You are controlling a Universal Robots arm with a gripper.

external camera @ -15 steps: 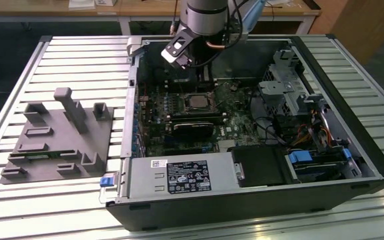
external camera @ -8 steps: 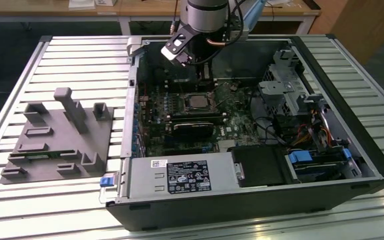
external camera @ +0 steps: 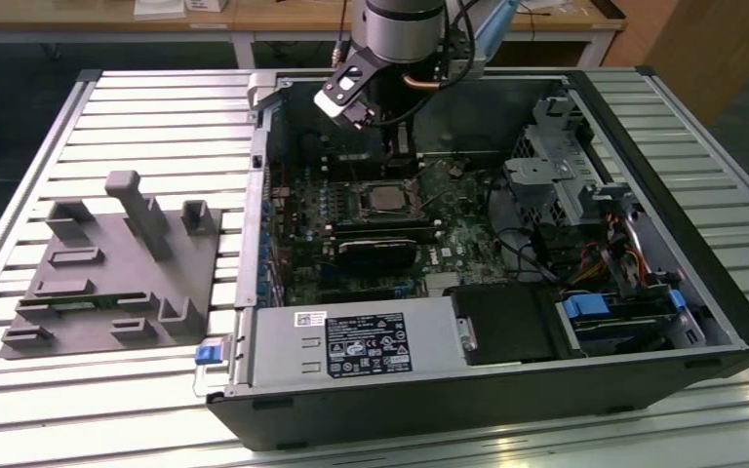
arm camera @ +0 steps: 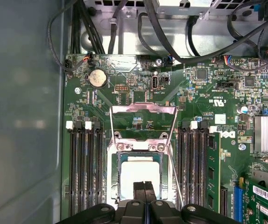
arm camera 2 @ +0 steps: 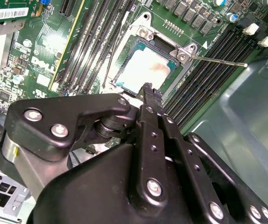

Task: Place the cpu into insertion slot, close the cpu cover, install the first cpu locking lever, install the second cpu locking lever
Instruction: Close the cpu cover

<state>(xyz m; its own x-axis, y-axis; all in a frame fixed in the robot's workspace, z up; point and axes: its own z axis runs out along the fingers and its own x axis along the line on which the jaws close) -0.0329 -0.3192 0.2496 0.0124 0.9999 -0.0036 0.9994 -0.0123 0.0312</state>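
While on the green board (arm camera: 101, 102) the cpu cover (arm camera: 143, 108) lies flipped back, the insertion slot (arm camera: 116, 177) holds the cpu (arm camera: 136, 170)
Gripper (arm camera: 144, 185), 2 fingers pinched together on nothing, hovers at the cpu's edge; closing wants a slow centred push, I judge

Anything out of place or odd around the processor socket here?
Nothing looks damaged. The chip lies flat in its socket; the metal cover stands flipped open, and a thin locking lever sticks out unlatched.

Even overhead light. Glare whitens the cpu (arm camera 2: 145, 70) in both wrist views. Table (external camera: 89, 429) shines. Case (external camera: 348, 414) interior dim, shadowed.
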